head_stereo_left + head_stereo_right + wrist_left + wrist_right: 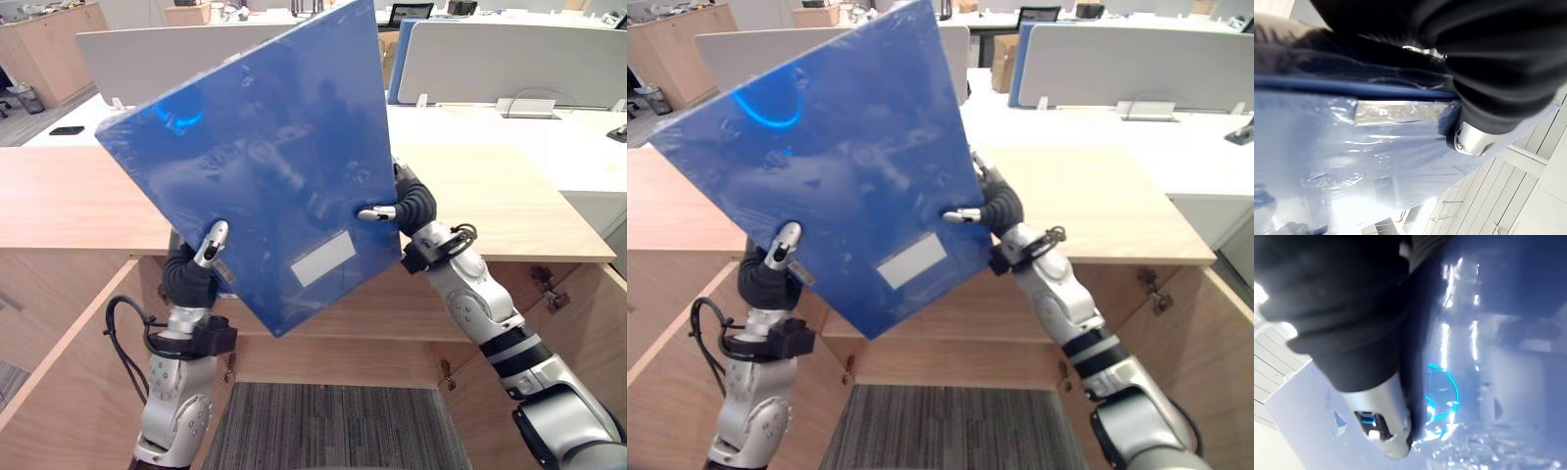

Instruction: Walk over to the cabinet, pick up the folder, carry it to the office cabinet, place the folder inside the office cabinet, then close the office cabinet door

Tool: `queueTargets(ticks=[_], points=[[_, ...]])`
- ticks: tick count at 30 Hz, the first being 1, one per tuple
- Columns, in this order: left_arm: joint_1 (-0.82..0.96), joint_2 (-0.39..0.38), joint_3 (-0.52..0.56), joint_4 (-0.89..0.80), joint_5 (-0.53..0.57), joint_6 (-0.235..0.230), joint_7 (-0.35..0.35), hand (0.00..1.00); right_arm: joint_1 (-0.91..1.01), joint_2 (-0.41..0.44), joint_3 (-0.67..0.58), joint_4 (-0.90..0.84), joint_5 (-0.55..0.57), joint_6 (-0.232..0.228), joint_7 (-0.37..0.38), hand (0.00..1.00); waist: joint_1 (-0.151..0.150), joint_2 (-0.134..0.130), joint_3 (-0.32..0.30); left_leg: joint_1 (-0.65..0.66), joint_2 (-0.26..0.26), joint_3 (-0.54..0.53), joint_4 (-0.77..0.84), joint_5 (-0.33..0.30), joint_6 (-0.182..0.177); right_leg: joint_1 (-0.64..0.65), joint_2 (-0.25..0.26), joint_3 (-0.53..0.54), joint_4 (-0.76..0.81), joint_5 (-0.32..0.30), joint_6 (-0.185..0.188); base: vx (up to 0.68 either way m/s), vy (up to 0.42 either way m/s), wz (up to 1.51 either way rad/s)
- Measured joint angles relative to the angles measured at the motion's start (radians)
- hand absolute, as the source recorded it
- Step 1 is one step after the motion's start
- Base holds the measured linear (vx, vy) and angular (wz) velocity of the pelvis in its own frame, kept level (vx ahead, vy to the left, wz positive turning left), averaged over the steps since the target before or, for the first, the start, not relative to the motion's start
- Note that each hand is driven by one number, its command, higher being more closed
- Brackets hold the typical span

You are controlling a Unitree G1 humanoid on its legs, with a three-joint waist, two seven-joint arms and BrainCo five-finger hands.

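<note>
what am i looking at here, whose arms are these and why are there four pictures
These are the two arms of a humanoid robot. The two wide pictures come from cameras in its head, looking down at its work. The two close, dark ones come from cameras on its wrists. Its left hand pinches a blue folder by one edge, its right hand open at the opposite edge, holding it tilted above a wooden cabinet whose doors stand open. White desks lie beyond.

both arms raised; left hand (201,257) clamped, right hand (402,208) open, thumbs in front.
</note>
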Motion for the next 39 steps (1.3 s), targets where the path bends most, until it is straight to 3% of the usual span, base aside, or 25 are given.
queueTargets(ticks=[4, 5, 12, 15, 16, 22, 27, 30, 33, 34, 36, 39], points=[[0.0, 0.015, 0.001, 0.001, 0.0, -0.009, 0.017, 1.0, -0.05, -0.013, 0.048, 0.028, -0.008, 0.0, -0.002, 0.0, 0.003, 0.0, -0.005, 0.002, -0.006, -0.004, -0.016, 0.016, 0.003, -0.004, -0.004, -0.001, 0.0, 0.005, 0.001, -0.01, 0.012, 0.02], [0.0, 0.015, 0.001, 0.001, 0.0, -0.014, 0.019, 1.0, -0.061, -0.014, 0.053, 0.032, -0.01, 0.0, -0.002, 1.0, 0.004, 0.0, -0.006, 0.002, -0.007, -0.005, -0.022, 0.021, 0.004, -0.007, -0.004, -0.001, 0.0, 0.007, 0.001, 0.0, 0.0, 0.0], [0.004, 0.021, 0.017, 0.001, -0.004, -0.042, 0.042, 1.0, -0.12, -0.046, 0.13, 0.033, -0.011, -0.001, 0.017, 1.0, 0.014, 0.0, -0.02, 0.005, -0.009, -0.027, -0.066, 0.061, 0.001, -0.017, -0.003, -0.027, 0.003, 0.012, -0.002, -0.01, 0.013, 0.1], [0.015, 0.042, 0.019, 0.001, -0.004, -0.061, 0.046, 1.0, -0.161, -0.085, 0.188, 0.034, 0.028, 0.023, 0.034, 1.0, 0.021, 0.0, -0.024, 0.005, -0.008, -0.033, -0.072, 0.069, -0.005, -0.017, 0.0, -0.034, 0.003, 0.014, -0.005, 0.0, 0.006, 0.06], [0.021, 0.049, 0.019, 0.001, -0.001, -0.064, 0.046, 0.0, -0.175, -0.105, 0.214, 0.034, 0.044, 0.033, 0.04, 1.0, 0.023, 0.001, -0.027, 0.005, -0.007, -0.037, -0.075, 0.073, -0.007, -0.017, 0.0, -0.038, 0.003, 0.014, -0.006, 0.0, 0.004, 0.08], [0.032, 0.068, 0.004, 0.009, 0.009, -0.066, 0.046, 0.0, -0.216, -0.194, 0.356, 0.032, 0.113, 0.064, 0.073, 1.0, 0.026, -0.001, -0.039, 0.008, -0.006, -0.041, -0.086, 0.079, -0.01, -0.017, 0.001, -0.043, 0.001, 0.015, -0.008, 0.0, 0.003, 0.02], [0.034, 0.099, -0.049, 0.065, -0.084, -0.074, 0.02, 0.0, -0.22, -0.245, 0.392, 0.024, 0.111, 0.073, 0.073, 1.0, 0.029, -0.001, -0.052, 0.008, -0.006, -0.039, -0.086, 0.079, -0.011, -0.018, 0.001, -0.043, -0.001, 0.015, -0.008, 0.0, 0.0, 0.0], [0.034, 0.129, -0.112, 0.129, -0.183, -0.073, -0.052, 0.0, -0.237, -0.308, 0.415, 0.008, 0.102, 0.079, 0.076, 1.0, 0.027, -0.001, -0.052, 0.006, -0.005, -0.037, -0.085, 0.078, -0.012, -0.02, 0.001, -0.043, -0.001, 0.016, -0.008, 0.0, 0.0, 0.0], [0.032, 0.158, -0.172, 0.221, -0.303, -0.052, -0.194, 0.0, -0.256, -0.383, 0.416, -0.034, 0.049, 0.08, 0.083, 1.0, 0.023, -0.001, -0.053, 0.001, 0.001, -0.034, -0.085, 0.077, -0.012, -0.025, 0.002, -0.042, -0.003, 0.017, -0.009, 0.0, 0.0, 0.0], [0.03, 0.162, -0.178, 0.289, -0.337, -0.024, -0.268, 0.0, -0.253, -0.399, 0.404, -0.055, 0.006, 0.08, 0.088, 1.0, 0.017, -0.002, -0.053, 0.0, 0.002, -0.034, -0.085, 0.076, -0.013, -0.024, 0.003, -0.042, -0.009, 0.018, -0.012, 0.0, 0.0, 0.0], [0.031, 0.155, -0.189, 0.387, -0.354, 0.025, -0.341, 0.0, -0.193, -0.407, 0.323, -0.102, -0.08, 0.082, 0.09, 1.0, 0.012, -0.003, -0.052, -0.002, 0.005, -0.033, -0.085, 0.076, -0.012, -0.023, 0.005, -0.042, -0.015, 0.02, -0.014, 0.0, 0.0, 0.0], [0.054, 0.053, -0.179, 0.556, -0.329, 0.079, -0.376, 0.0, 0.034, -0.352, 0.009, -0.207, -0.183, 0.081, 0.101, 1.0, 0.008, -0.003, -0.051, -0.008, 0.007, -0.031, -0.085, 0.073, -0.014, -0.028, 0.004, -0.041, -0.019, 0.02, -0.014, 0.02, 0.011, -0.01]])
